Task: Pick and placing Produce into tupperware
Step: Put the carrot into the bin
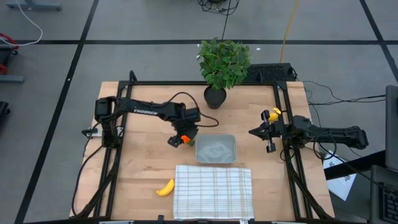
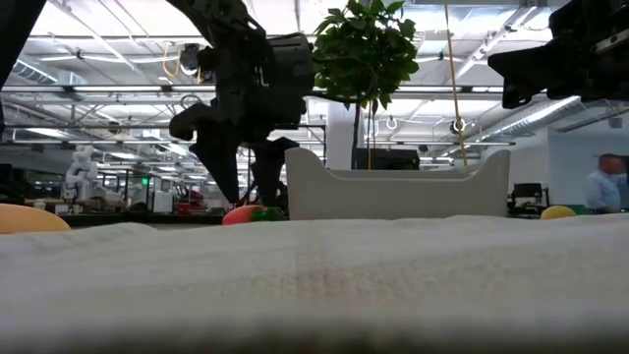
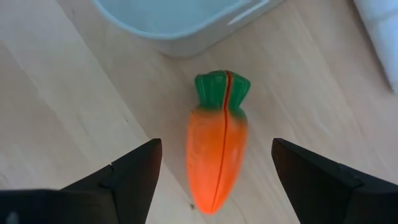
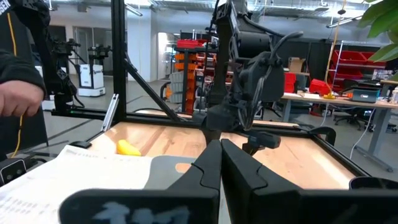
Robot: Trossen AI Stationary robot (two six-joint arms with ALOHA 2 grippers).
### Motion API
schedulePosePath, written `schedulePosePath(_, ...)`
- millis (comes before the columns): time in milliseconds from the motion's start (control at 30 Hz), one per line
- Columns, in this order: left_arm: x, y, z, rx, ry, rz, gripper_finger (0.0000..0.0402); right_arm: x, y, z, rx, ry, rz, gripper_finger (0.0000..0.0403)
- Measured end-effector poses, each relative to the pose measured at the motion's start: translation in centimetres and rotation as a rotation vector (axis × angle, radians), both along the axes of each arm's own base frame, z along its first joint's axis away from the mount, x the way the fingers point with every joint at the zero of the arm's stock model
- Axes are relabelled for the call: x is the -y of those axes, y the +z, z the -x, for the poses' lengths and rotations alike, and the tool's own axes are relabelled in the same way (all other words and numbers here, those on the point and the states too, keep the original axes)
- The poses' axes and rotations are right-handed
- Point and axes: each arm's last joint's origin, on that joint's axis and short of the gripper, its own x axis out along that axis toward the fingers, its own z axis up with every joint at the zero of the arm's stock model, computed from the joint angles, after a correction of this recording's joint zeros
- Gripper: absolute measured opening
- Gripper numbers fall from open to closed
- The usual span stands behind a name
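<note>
The orange carrot (image 3: pixel 217 155) lies flat on the wooden table just left of the tupperware (image 1: pixel 216 149), its green top toward the container. My left gripper (image 3: pixel 216 146) points steeply down over it, open, one finger on each side of the carrot with a gap to both; the low view shows the left gripper (image 2: pixel 241 187) just above the carrot (image 2: pixel 246 213). The yellow banana (image 1: pixel 165 188) lies near the front, left of the cloth. The small round yellow fruit (image 1: pixel 273 115) sits by my right gripper (image 1: pixel 254 132), which waits shut at the table's right.
A white checked cloth (image 1: pixel 213 191) lies in front of the tupperware. A potted green plant (image 1: pixel 222 65) stands at the far edge behind it. Black frame rails (image 1: pixel 283 124) run along the table's sides. A person's hand (image 4: pixel 18 99) shows beyond the table.
</note>
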Motion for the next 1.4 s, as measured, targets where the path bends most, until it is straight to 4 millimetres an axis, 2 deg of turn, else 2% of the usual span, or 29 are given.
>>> schedulePosePath(567, 0.1, -2.1, 0.5, 0.045, 0.0, -0.008, 0.0308, 0.0, 0.0, 0.0, 0.0, 0.0, 0.002, 0.0)
schedulePosePath(1400, 0.1, -2.1, 0.3, 0.065, 0.002, 0.014, 0.0308, 0.0, 0.0, 0.0, -0.001, 0.0, 0.0, 0.0)
